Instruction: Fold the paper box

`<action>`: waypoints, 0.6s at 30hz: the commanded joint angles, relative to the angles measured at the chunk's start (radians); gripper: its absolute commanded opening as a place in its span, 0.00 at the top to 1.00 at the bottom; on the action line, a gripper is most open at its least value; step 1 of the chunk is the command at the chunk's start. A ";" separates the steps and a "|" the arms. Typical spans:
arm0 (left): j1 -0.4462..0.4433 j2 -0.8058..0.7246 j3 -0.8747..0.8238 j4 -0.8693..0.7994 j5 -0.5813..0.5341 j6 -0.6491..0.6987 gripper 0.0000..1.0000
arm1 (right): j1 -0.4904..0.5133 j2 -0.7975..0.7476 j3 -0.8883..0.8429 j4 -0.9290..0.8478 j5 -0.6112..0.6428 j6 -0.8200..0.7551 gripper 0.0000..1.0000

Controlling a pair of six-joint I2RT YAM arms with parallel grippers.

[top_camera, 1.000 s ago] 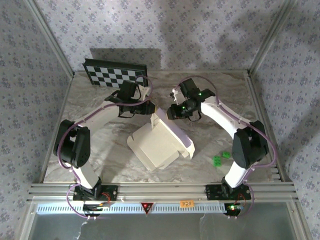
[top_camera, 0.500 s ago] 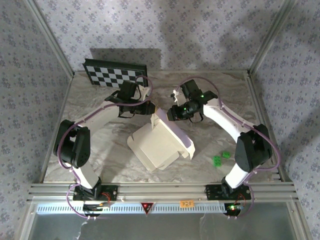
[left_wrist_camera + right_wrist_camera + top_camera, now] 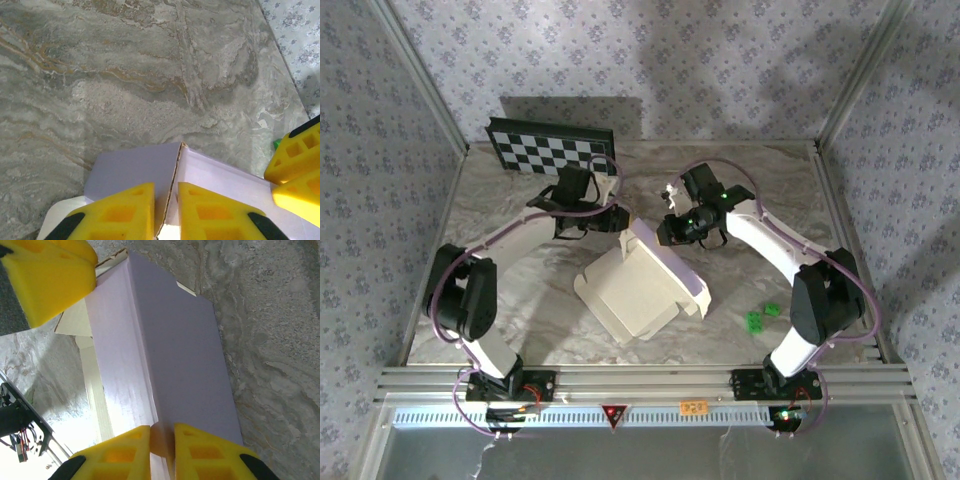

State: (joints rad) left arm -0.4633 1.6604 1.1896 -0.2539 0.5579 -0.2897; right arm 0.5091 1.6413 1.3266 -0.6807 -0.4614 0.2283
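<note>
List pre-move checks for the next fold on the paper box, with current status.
1. Left claw shut on a paper box panel edge: not ok.
2. Right claw shut on the raised lavender flap: ok.
3. Claws apart from each other: ok.
4. Green pieces apart from the paper box: ok.
5. Box base flat on the table: cannot tell.
</note>
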 commanded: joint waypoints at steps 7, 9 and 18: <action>0.049 -0.111 -0.060 -0.014 -0.014 0.040 0.75 | 0.002 0.005 -0.024 -0.019 0.026 -0.010 0.84; 0.066 -0.128 -0.079 0.001 -0.014 0.053 0.73 | 0.001 0.006 -0.023 -0.019 0.025 -0.010 0.84; 0.085 -0.155 -0.305 0.333 -0.041 0.222 0.69 | 0.002 0.022 -0.011 -0.021 0.011 -0.014 0.84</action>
State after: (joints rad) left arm -0.3794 1.5169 0.9443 -0.0822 0.5266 -0.1539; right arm 0.5098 1.6417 1.3262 -0.6754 -0.4606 0.2279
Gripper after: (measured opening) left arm 0.315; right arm 0.165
